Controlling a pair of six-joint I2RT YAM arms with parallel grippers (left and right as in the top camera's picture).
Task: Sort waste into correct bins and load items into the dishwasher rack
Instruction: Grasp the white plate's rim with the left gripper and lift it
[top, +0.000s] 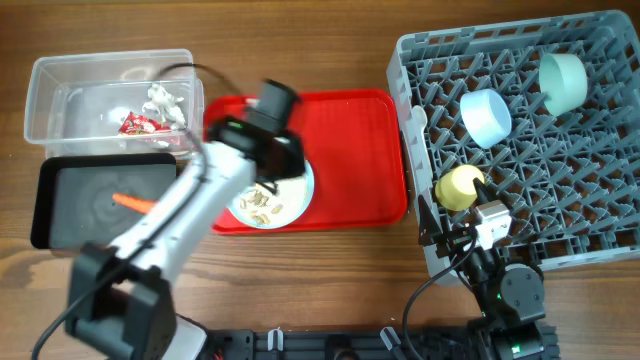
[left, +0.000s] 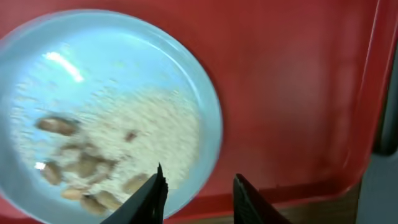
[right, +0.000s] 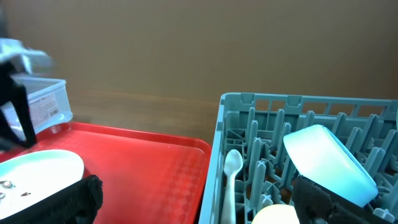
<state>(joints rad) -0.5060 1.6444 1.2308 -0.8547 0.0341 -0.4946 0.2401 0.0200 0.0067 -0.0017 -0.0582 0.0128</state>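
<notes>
The light blue plate lies on the red tray and holds brownish seeds and white grains. My left gripper is closing, with the plate's near rim between its fingers: one fingertip is over the plate, the other over the tray. In the rack are the mint bowl, the small blue bowl, the yellow cup and the white spoon. My right gripper is wide open and empty at the rack's front left corner.
The clear tub at the back left holds the white tissue and the red-and-white wrapper. The black tray in front of it holds the orange carrot. The left arm reaches over the black tray.
</notes>
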